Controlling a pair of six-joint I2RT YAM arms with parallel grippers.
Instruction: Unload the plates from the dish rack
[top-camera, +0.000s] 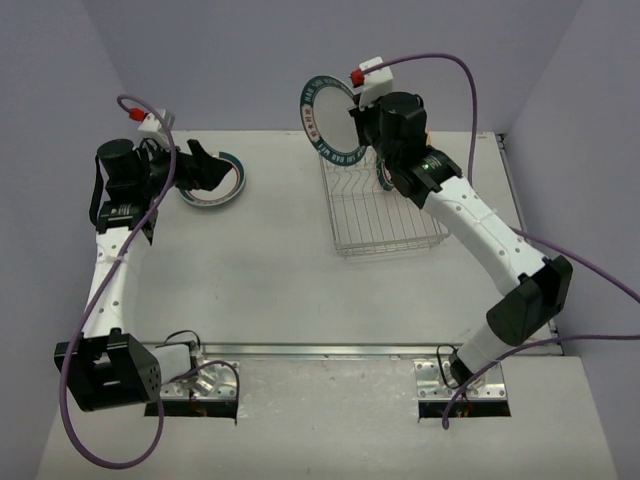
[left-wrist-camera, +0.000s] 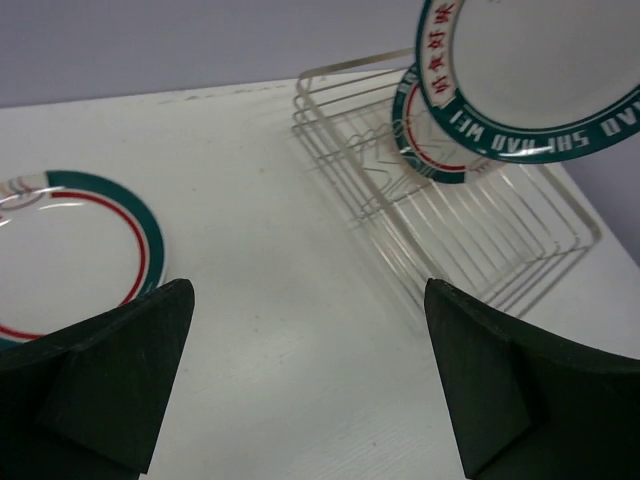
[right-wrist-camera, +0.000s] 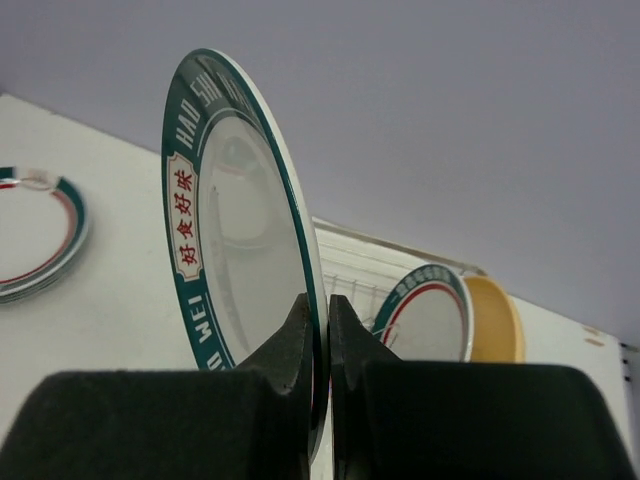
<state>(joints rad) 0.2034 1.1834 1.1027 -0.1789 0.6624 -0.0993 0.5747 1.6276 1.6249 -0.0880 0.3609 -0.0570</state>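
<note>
Right gripper (right-wrist-camera: 327, 330) pinches the lettered plate (right-wrist-camera: 240, 230) by its rim, hiding the lower edge; left gripper (left-wrist-camera: 308, 300) stands wide open, partly masking the red-ringed plate (left-wrist-camera: 70, 260) beneath it.

White table (top-camera: 270, 240) carries dish rack (top-camera: 380, 215) (right side) and flat-lying plates (top-camera: 226, 192).

Silver wire dish rack (top-camera: 385, 225) holds two upright plates: a teal-and-red rimmed plate (right-wrist-camera: 430, 320) and a tan-yellow plate (right-wrist-camera: 497, 320). A teal lettered plate (top-camera: 327, 117) hangs on edge above it. A fourth plate (top-camera: 226, 190) lies flat, well left.
</note>
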